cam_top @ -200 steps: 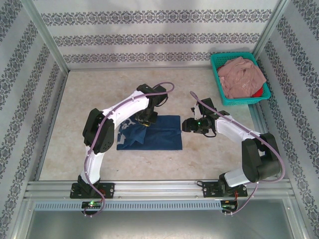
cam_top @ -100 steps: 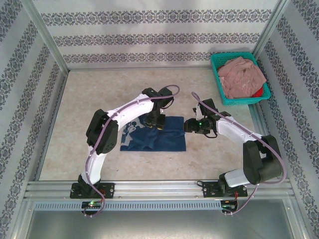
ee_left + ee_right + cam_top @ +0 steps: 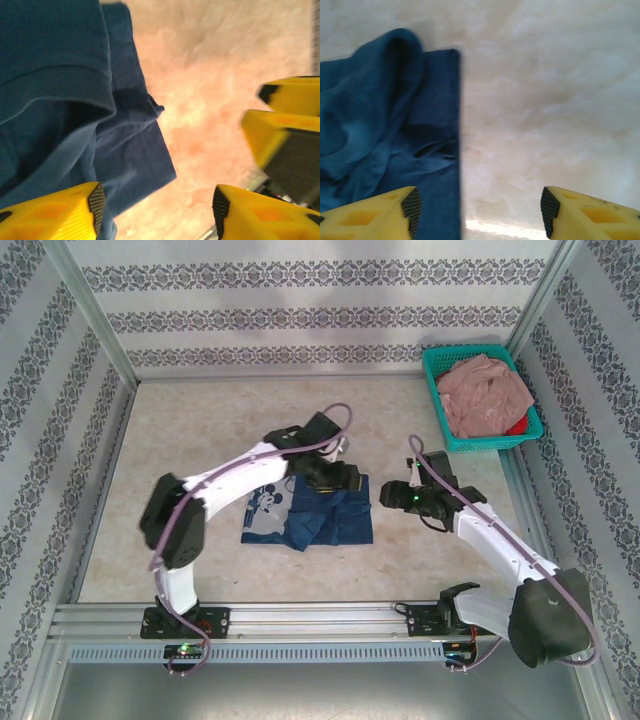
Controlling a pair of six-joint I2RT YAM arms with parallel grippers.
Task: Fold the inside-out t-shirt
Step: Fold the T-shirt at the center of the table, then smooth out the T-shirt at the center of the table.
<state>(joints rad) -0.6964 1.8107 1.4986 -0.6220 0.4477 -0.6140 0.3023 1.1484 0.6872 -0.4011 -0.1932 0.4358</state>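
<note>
The inside-out t-shirt lies bunched mid-table, dark navy, with a paler panel bearing a cartoon print at its left end. My left gripper hovers over the shirt's far right corner. In the left wrist view the left gripper is open with bare table between its pads, and the shirt's folded hem lies to the left. My right gripper sits just right of the shirt. Seen from its wrist, the right gripper is open and empty, with the shirt's straight edge under its left finger.
A teal basket holding a dusty pink garment stands at the back right corner. Patterned walls and metal posts close in the table on three sides. The right gripper's yellow fingers show close to the left gripper.
The left gripper carried part of the shirt rightward, then opened and let it go, and the printed panel now shows. The right gripper backed off slightly to the right.
</note>
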